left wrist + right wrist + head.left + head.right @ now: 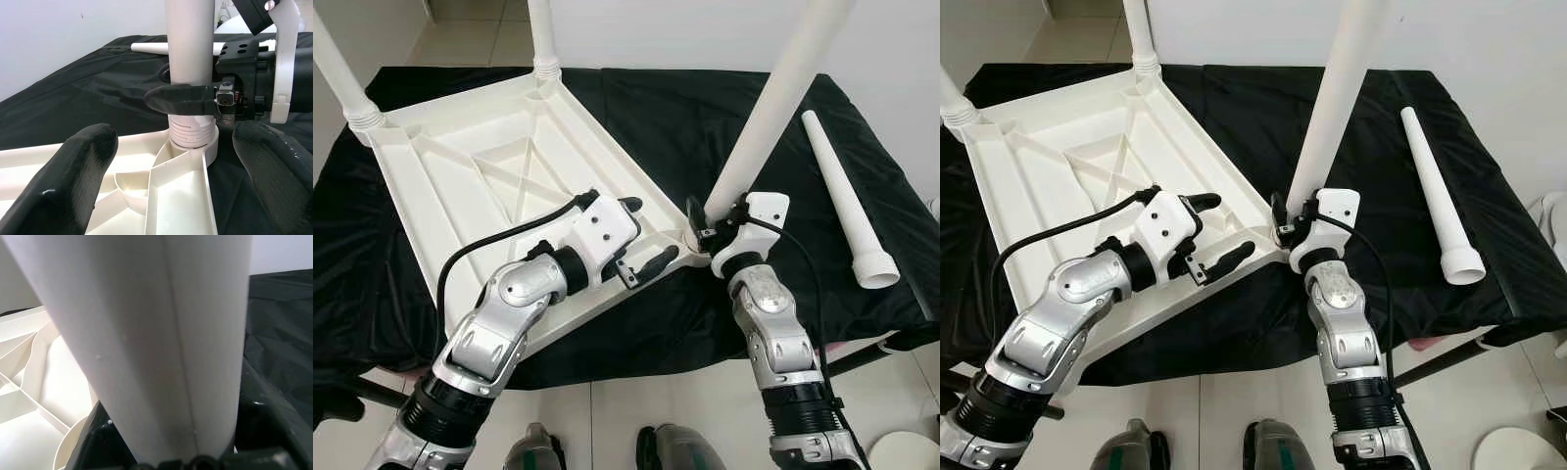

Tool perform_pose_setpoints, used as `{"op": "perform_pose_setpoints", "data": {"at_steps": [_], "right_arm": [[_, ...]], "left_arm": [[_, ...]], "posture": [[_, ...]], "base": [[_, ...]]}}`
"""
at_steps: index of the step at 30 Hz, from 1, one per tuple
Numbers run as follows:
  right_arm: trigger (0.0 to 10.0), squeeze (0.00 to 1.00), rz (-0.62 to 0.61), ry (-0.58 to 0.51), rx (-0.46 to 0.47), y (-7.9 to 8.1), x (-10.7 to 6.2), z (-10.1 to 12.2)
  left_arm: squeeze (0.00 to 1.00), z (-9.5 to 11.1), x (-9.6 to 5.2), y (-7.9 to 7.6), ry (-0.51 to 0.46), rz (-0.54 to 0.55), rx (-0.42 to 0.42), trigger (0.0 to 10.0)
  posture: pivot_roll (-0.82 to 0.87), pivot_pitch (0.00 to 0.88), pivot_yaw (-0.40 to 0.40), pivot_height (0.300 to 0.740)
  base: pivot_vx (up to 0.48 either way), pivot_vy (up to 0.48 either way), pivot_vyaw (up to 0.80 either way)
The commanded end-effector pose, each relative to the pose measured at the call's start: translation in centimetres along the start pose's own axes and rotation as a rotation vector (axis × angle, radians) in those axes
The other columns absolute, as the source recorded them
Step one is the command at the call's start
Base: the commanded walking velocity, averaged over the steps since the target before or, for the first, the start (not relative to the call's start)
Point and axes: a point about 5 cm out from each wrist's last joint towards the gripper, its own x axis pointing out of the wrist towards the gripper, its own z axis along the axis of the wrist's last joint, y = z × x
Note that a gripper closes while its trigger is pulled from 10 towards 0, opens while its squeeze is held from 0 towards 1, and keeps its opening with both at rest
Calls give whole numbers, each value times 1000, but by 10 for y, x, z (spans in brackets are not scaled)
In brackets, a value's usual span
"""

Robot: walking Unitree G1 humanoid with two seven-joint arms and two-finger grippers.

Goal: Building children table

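A white plastic tabletop lies upside down on a black-draped table. Two white legs stand in its far corners. My right gripper is shut on the base of a third leg, which leans up from the near right corner socket. This leg looms close in the right wrist view. My left gripper is open, its fingers astride the tabletop's near rim just left of that corner. A fourth leg lies loose on the cloth at the right.
The black cloth covers the whole work table, with its front edge close to my body. Tiled floor and my feet show below. A round white object sits on the floor at the lower right. A white wall stands behind.
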Motion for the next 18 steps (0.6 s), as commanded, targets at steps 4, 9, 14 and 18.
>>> {"op": "perform_pose_setpoints", "data": {"at_steps": [4,9,14,18], "right_arm": [[10000,0,-23,140,33,-1,-9,-33],[10000,0,-26,149,57,2,-19,-48],[10000,0,-47,63,86,-1,-22,-45],[10000,0,-37,80,114,-2,-19,-42]], "left_arm": [[0,3,0,2,-4,-4,17,10000],[0,3,0,2,-4,-4,21,10000],[0,3,0,1,-5,-8,20,10000],[0,3,0,1,-4,-9,20,10000]], "posture": [[-99,48,0,740],[-99,48,-3,740],[-99,48,-2,740],[-101,50,0,740]], "base": [[0,0,0],[0,0,0],[0,0,0],[0,0,0]]}}
